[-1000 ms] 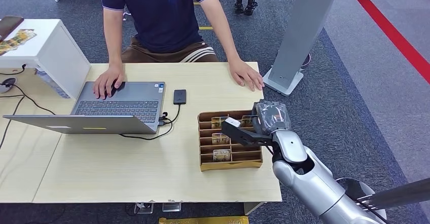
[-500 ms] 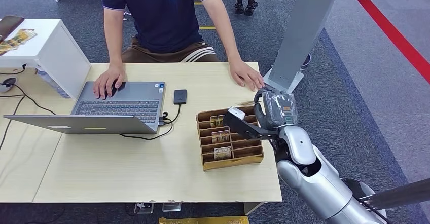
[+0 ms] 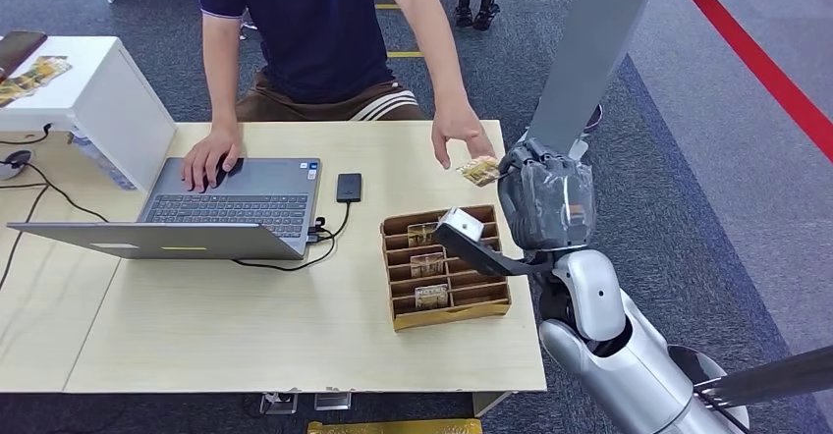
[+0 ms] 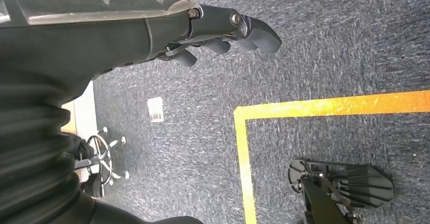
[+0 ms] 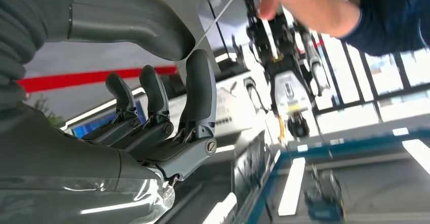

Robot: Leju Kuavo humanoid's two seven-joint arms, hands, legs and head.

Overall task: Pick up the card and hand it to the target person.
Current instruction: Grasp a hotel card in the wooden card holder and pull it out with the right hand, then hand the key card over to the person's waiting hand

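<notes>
My right hand (image 3: pixel 545 203) is raised beside the table's right edge, above the wooden card tray (image 3: pixel 452 316). It pinches a small patterned card (image 3: pixel 479 171) and holds it out toward the seated person. The person's hand (image 3: pixel 458 139) hovers over the table and its fingers touch the card's far end. In the right wrist view the card (image 5: pixel 218 17) is edge-on, a thin line running from between the thumb and a finger of my right hand (image 5: pixel 167 117) up to the person's fingers (image 5: pixel 269 1). My left hand (image 4: pixel 223 29) hangs over the carpet, holding nothing, fingers loosely bent.
The tray keeps several more cards in its slots. A laptop (image 3: pixel 226 203) with the person's other hand on it, a black phone (image 3: pixel 348 187) and a cable lie on the table. A white box (image 3: pixel 88 90) stands far left, a grey stand (image 3: pixel 580 61) right of the table.
My right hand rose from the tray with the card and moved toward the person. The person's hand lifted off the table and reached the card.
</notes>
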